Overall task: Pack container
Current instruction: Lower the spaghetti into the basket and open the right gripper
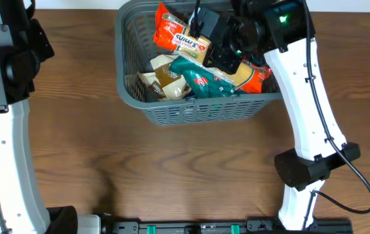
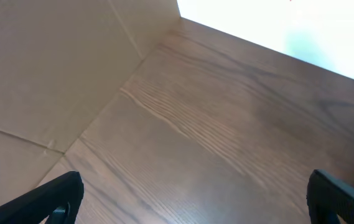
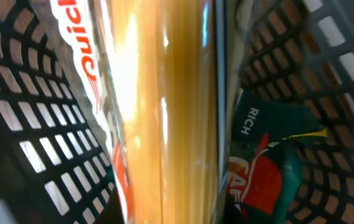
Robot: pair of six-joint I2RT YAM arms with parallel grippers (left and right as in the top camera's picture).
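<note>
One container [image 1: 198, 110], dark grey with lattice walls, sits at the far middle of the table [image 1: 171, 169]. It holds several food packets in a heap. Tan packets [image 1: 162, 78] lie at the near left and a teal packet [image 1: 204, 81] in the middle. A spaghetti packet [image 1: 250, 75] with red ends stretches from the far left to the right.

The right arm [image 1: 305, 84] rises from its base at the near right and slants up and left over the container's right rim. The right gripper [image 1: 227, 52] is bent down inside the container, above the packets and at the spaghetti packet. The right wrist view is filled by that spaghetti packet [image 3: 164, 112], a clear wrap with red print running top to bottom, very close to the lens. Lattice wall shows on both sides and the teal packet [image 3: 270, 155] is at lower right. The right jaws are clenched, most likely holding the packet.

The left arm [image 1: 9, 130] stands at the left edge, well apart from the container. The left gripper [image 2: 194, 186] hangs over bare wood near a cardboard wall [image 2: 46, 68]. Its fingertips [image 2: 65, 193] are spread wide with nothing between them.
</note>
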